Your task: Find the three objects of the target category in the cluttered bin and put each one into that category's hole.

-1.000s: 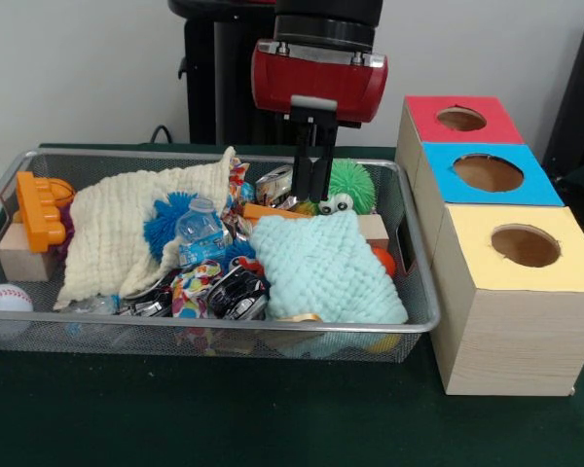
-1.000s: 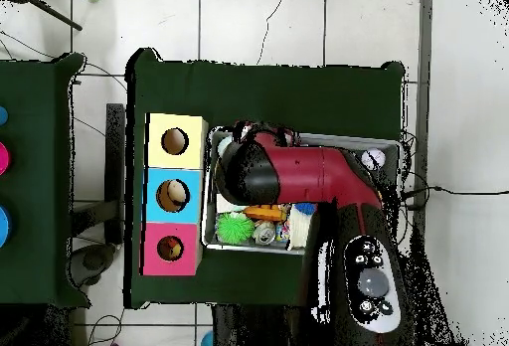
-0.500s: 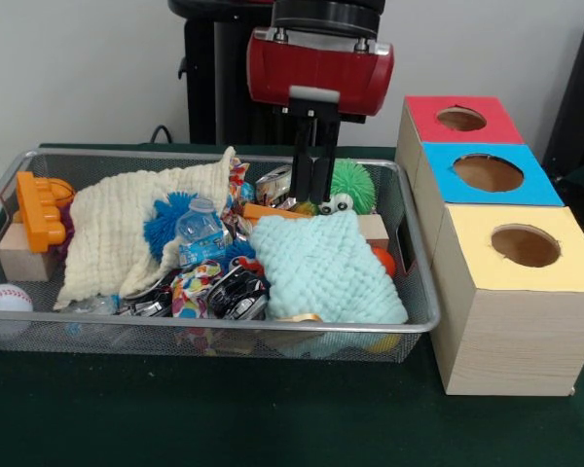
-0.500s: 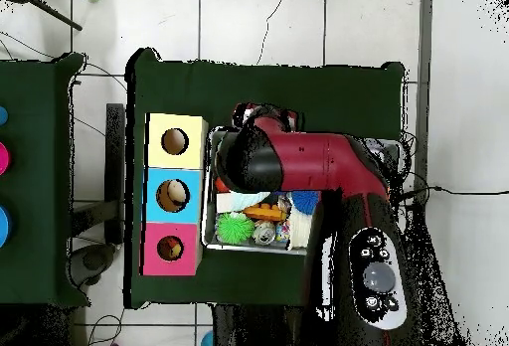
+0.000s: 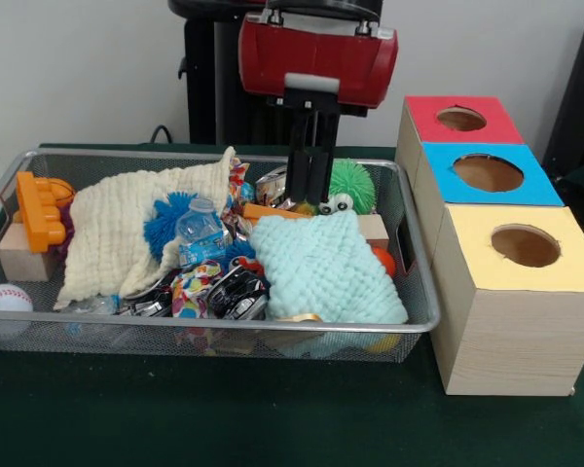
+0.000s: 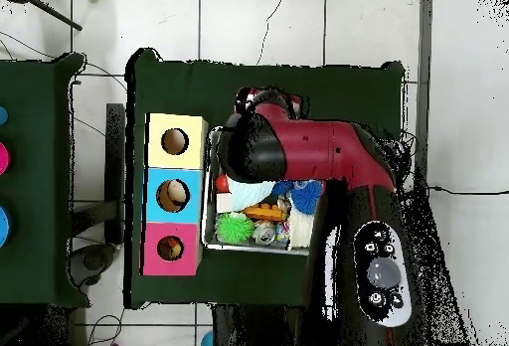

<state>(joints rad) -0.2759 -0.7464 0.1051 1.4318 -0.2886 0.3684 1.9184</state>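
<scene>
My gripper [image 5: 310, 197] hangs high over the wire bin's front edge, right of middle. Its black fingers [image 5: 299, 175] stand close together with nothing visible between them. The tips are high above the clutter, only lining up in the front view with an orange toy piece [image 5: 263, 210], a silver object [image 5: 273, 182] and a green spiky ball with eyes [image 5: 350, 183]. A mint cloth [image 5: 323, 268] and a cream cloth [image 5: 127, 233] cover much of the clutter. Three boxes with holes stand to the right: red top [image 5: 461, 119], blue top [image 5: 488, 173], yellow top [image 5: 525, 245]. In the overhead view the red arm [image 6: 298, 153] hides the gripper.
Also in the bin are a blue spiky ball [image 5: 167, 219], a small water bottle [image 5: 200, 232], toy cars [image 5: 236, 290], an orange ball [image 5: 383, 261], an orange toy [image 5: 39, 208], a wooden block [image 5: 24, 255] and a baseball [image 5: 5, 302]. The overhead view shows the green ball [image 6: 236, 227].
The arm's red head has risen slightly, lifting the gripper a little higher above the clutter. In the overhead view the arm has shifted toward the bin's far side. The objects have not moved.
</scene>
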